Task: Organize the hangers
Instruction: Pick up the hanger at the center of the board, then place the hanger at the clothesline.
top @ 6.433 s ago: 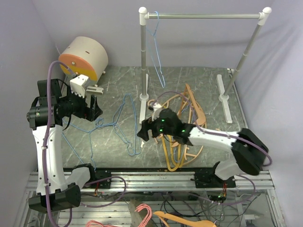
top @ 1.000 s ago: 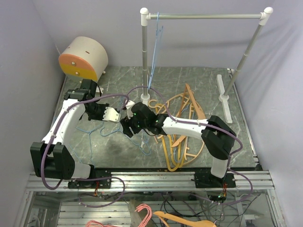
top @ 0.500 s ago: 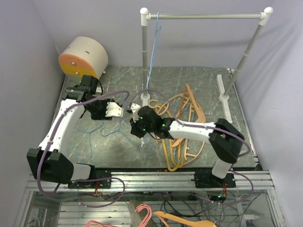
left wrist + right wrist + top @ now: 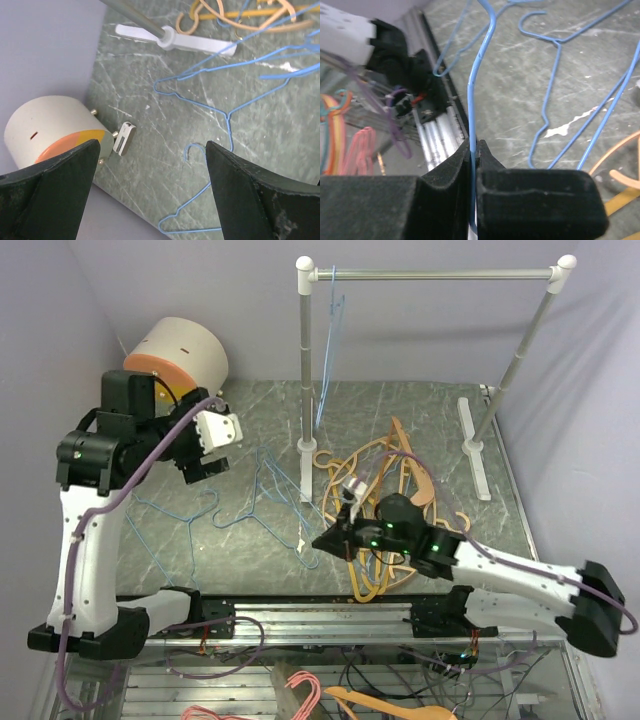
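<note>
Left gripper (image 4: 210,445) retreats, jaws released, empty | right gripper (image 4: 473,150) pinches blue wire hanger (image 4: 479,70) | handover looks done, rail (image 4: 430,274) next

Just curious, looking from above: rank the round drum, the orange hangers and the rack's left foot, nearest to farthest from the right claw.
1. orange hangers, right beside the right gripper.
2. rack's left foot, just behind it.
3. round drum, far back-left corner.

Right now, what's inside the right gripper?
A thin blue wire hanger, pinched in the shut right gripper. The wire runs out past the fingertips and curves away above them. The stretch between the black pads is covered, so how far down it reaches cannot be seen.
</note>
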Robot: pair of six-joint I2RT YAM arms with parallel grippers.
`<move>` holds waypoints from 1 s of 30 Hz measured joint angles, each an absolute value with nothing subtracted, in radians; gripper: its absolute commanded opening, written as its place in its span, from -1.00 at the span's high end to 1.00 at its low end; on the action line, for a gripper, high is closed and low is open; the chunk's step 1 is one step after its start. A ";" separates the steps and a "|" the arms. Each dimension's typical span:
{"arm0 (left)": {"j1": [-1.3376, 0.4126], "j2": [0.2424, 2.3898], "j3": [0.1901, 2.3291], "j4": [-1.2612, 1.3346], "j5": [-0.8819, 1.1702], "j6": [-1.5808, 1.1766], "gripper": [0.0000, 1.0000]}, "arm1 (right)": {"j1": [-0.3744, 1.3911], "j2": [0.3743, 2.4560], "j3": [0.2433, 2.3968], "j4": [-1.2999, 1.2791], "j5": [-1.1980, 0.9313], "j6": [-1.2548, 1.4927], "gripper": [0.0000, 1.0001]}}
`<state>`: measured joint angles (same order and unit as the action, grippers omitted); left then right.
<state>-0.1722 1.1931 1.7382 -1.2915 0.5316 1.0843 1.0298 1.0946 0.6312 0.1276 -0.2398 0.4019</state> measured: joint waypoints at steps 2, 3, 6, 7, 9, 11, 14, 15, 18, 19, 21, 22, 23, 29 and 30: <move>-0.172 1.181 1.781 -1.288 0.529 1.007 -0.97 | 1.036 0.981 0.588 0.123 -0.255 0.430 1.00; -0.172 1.174 1.794 -1.284 0.528 0.970 -0.97 | 1.039 0.928 0.574 0.117 -0.260 0.444 1.00; -0.172 1.152 1.840 -1.280 0.524 0.844 -0.97 | 1.050 0.731 0.528 0.059 -0.234 0.500 1.00; -0.172 1.147 1.856 -1.277 0.522 0.806 -0.97 | 1.053 0.656 0.518 0.018 -0.206 0.522 1.00; -0.172 1.133 1.872 -1.256 0.513 0.736 -0.97 | 1.056 0.533 0.517 -0.075 -0.129 0.566 1.00; -0.172 1.109 1.869 -1.221 0.491 0.662 -0.97 | 1.056 0.462 0.527 -0.150 -0.041 0.603 1.00; -0.172 1.082 1.835 -1.168 0.440 0.577 -0.97 | 1.056 0.452 0.569 -0.291 0.157 0.680 1.00; -0.172 1.076 1.824 -1.162 0.412 0.550 -0.97 | 1.056 0.468 0.579 -0.323 0.223 0.708 1.00; -0.172 1.103 1.814 -1.149 0.331 0.492 -0.97 | 1.056 0.526 0.578 -0.330 0.369 0.757 1.00; -0.172 1.115 1.807 -1.143 0.312 0.479 -0.97 | 1.055 0.554 0.578 -0.312 0.413 0.758 1.00; -0.172 1.132 1.770 -1.116 0.271 0.449 -0.97 | 1.054 0.632 0.602 -0.277 0.490 0.726 1.00; -0.172 1.137 1.736 -1.092 0.249 0.435 -0.97 | 1.047 0.697 0.640 -0.255 0.522 0.692 1.00; -0.172 1.138 1.697 -1.076 0.228 0.424 -0.97 | 1.034 0.764 0.693 -0.226 0.537 0.649 1.00; -0.163 1.117 1.639 -1.019 0.179 0.385 -0.97 | 0.673 1.042 1.060 -0.107 0.313 0.517 1.00; -0.162 1.105 1.620 -1.003 0.176 0.383 -0.97 | 0.616 1.067 1.106 -0.085 0.280 0.511 1.00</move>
